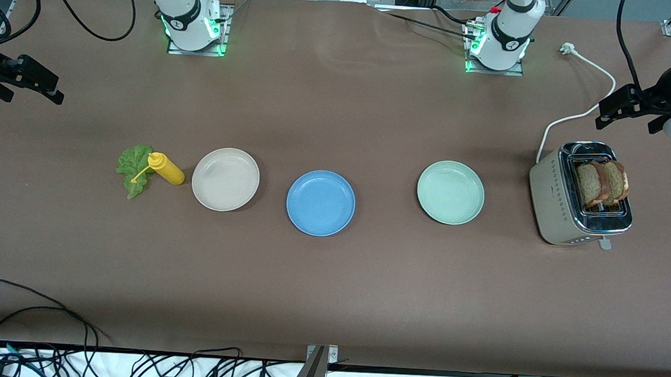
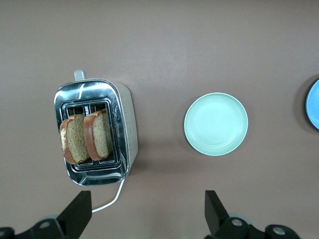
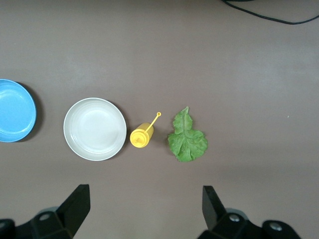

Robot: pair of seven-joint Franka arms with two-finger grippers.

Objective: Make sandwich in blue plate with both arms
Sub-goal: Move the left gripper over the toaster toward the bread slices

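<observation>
Currently nothing is assembled: the blue plate (image 1: 320, 202) sits bare mid-table. Both bread slices (image 1: 601, 183) stand in the toaster (image 1: 579, 194), almost under the wide-open left gripper (image 1: 627, 110). Likewise wide, the right gripper (image 1: 28, 84) hangs nearer the lettuce (image 1: 133, 168).

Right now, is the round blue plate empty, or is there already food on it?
Empty. The round matte blue plate shows only its bare surface; both brown bread slices stand in the silver toaster, and the green lettuce leaf lies on the table.
</observation>
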